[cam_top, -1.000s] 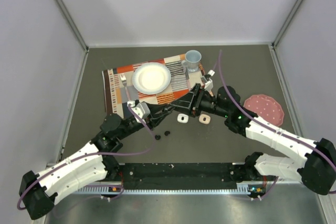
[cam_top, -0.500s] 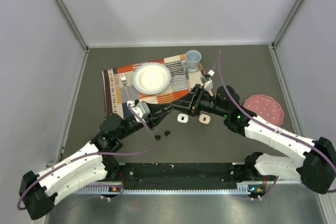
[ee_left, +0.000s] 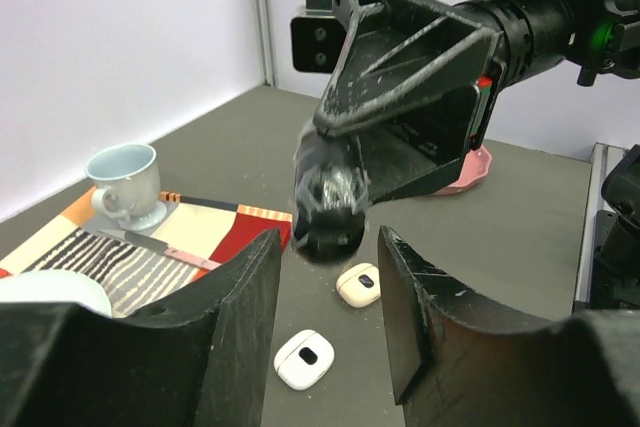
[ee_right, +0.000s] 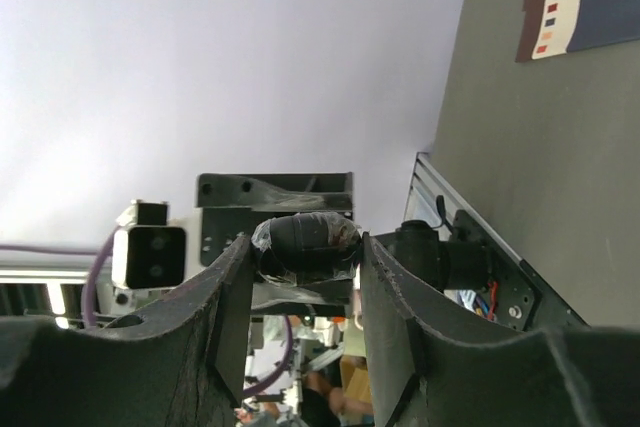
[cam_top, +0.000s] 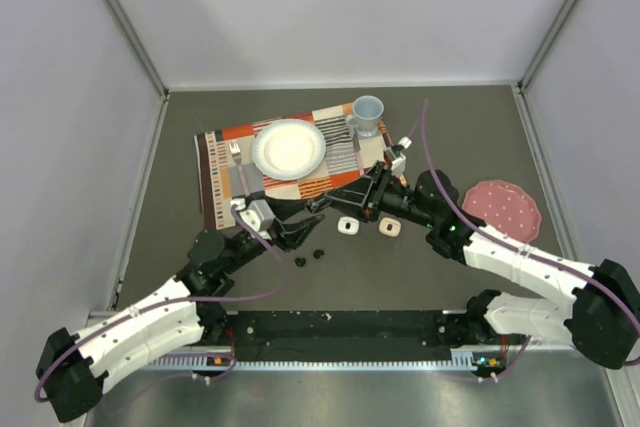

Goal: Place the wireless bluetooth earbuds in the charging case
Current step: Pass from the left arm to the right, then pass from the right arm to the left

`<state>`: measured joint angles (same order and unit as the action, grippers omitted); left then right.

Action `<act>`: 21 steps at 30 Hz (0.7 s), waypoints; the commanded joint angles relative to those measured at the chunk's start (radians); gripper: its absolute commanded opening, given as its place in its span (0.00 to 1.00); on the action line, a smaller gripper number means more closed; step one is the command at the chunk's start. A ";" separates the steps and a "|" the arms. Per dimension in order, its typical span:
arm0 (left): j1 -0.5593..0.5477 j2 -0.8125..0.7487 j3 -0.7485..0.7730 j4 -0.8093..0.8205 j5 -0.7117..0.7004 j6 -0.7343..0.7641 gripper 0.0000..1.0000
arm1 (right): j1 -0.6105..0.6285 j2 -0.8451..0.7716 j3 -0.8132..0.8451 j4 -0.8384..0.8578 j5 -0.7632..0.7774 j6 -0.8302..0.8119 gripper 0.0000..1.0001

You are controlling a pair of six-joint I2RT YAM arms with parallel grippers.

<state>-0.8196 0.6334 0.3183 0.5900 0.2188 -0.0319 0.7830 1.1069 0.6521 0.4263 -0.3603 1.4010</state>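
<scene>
Mid-table, above the bare dark surface just off the near edge of the placemat, your two arms meet nose to nose. The right gripper is clamped on a black rounded charging case, held in the air with a finger on each side. Whether its lid is up cannot be told. Your left gripper faces it from just below, jaws parted a modest way and gripping nothing.

Two black earbuds lie loose on the table beneath the left arm, toward the near edge and not yet in any case. Two small white cases sit side by side under the right arm's fingers. No white earbuds show on their own, so you cannot tell whether they are already housed.

Contact is probably your main risk. The fingers are so close that a small forward push could knock the black case askew or out of its pinch. Going down for the earbuds could scatter them, and a low sweep could shove the white cases.
</scene>
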 commanded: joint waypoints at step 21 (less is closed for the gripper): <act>-0.004 0.055 -0.091 0.419 -0.042 -0.099 0.50 | 0.001 0.037 -0.045 0.276 -0.014 0.161 0.03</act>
<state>-0.8200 0.6678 0.2054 0.9195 0.1642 -0.1089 0.7830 1.1423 0.5968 0.6216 -0.3653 1.5497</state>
